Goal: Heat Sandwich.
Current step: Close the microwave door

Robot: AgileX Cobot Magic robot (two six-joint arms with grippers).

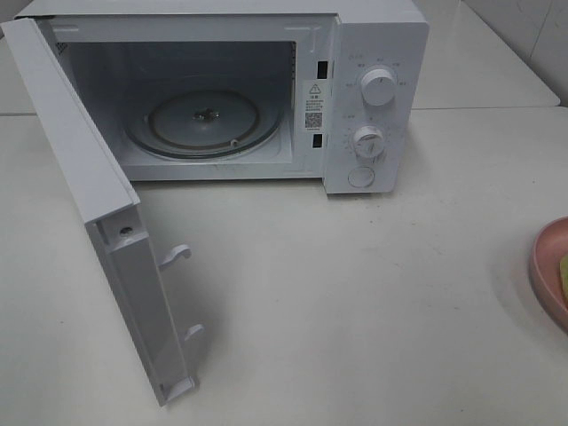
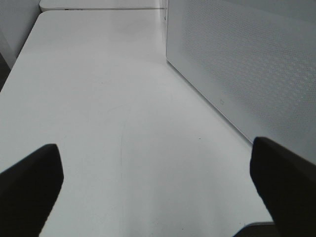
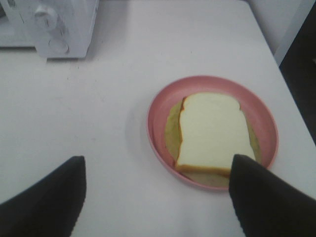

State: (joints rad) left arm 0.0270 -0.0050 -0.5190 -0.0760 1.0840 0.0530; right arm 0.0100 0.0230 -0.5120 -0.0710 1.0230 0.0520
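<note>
The sandwich, a pale slice of bread over a yellowish-tan layer, lies on a round pink plate. My right gripper hangs open just short of the plate, nothing between its dark fingers; one fingertip overlaps the plate's near rim in the picture. From the high camera only a sliver of plate and sandwich shows at the right edge, and neither arm appears. My left gripper is open over bare table beside the microwave's perforated white panel.
The white microwave stands at the back, its door swung wide toward the front left. A glass turntable lies inside the cavity. Two knobs and a button sit on its right panel. The table edge runs close to the right of the plate.
</note>
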